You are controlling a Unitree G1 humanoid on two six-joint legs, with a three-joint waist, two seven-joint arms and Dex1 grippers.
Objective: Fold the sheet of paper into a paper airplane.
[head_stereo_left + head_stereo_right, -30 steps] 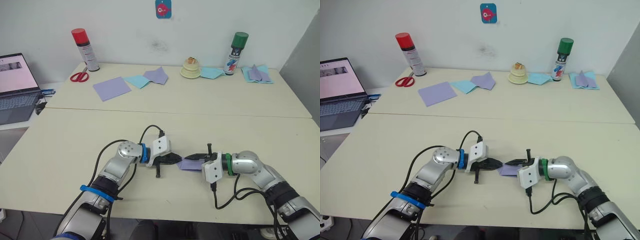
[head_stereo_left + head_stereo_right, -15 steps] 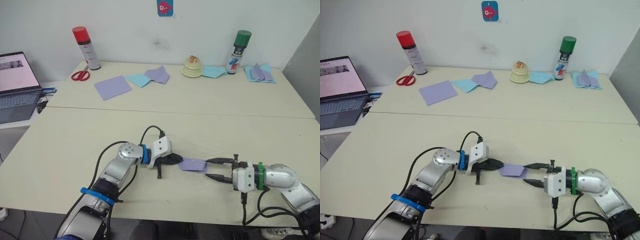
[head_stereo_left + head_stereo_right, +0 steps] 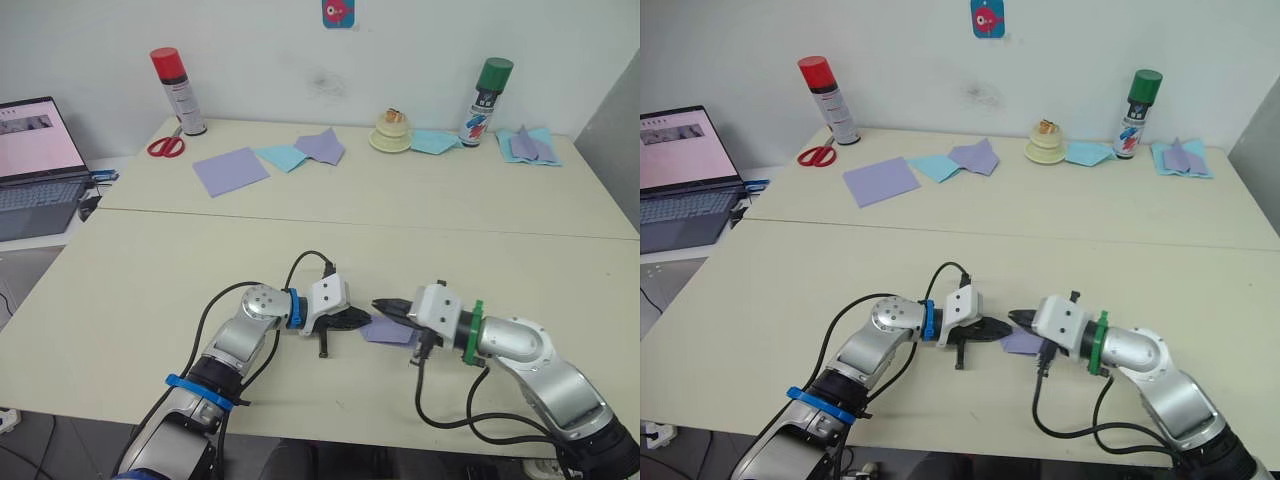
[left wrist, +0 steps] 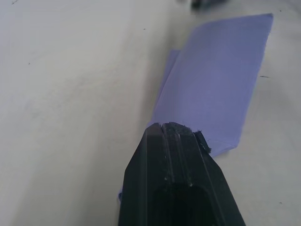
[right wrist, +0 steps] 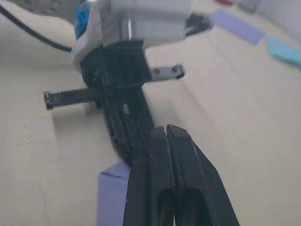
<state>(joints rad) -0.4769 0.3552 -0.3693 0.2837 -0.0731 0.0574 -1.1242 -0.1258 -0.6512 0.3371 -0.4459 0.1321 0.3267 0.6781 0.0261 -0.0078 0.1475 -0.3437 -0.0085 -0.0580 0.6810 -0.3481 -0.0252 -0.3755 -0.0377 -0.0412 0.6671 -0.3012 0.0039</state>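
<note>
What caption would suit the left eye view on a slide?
Both grippers, left gripper and right gripper, meet over the folded sheet of paper on the table.

A red-capped spray can (image 3: 178, 91) stands at the far left of the back table (image 3: 360, 205), with red-handled scissors (image 3: 164, 147) just beside it. A flat lavender sheet (image 3: 231, 171) lies near light-blue paper (image 3: 280, 156). A green-capped can (image 3: 490, 90) stands further right (beside more blue sheets). A laptop (image 3: 38, 165) sits open off the left edge.

Bright even light, soft shadows, blurry wrist views.
</note>
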